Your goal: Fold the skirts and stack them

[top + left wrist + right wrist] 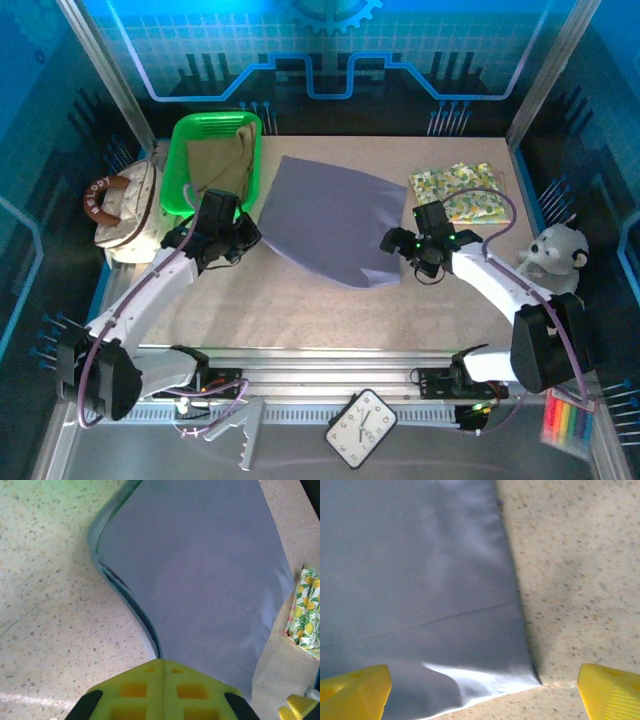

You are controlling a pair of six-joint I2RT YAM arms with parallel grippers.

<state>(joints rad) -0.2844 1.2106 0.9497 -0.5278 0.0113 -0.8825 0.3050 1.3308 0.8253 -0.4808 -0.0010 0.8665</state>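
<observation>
The lavender skirt (330, 220) lies spread mid-counter (300, 300). The left gripper (162, 662) has its jaws clenched on the skirt's left edge. The right gripper (392, 243) has its jaws released, straddling the right corner. The lemon-print skirt (457, 190) sits folded far right, and the khaki skirt (215, 160) is in the green basket (172, 170). The lettering on the handbag (125, 205) handle is too small to read.

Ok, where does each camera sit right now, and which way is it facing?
Top external: above and behind the arm bases, looking down on the table; both arms show, flanking the lavender skirt.
Left wrist: on the left arm, looking past the left gripper, shut on that skirt's edge, toward the printed skirt.
Right wrist: on the right arm, looking down through the open right gripper at the skirt's corner.
Shared: all three see the lavender skirt.
</observation>
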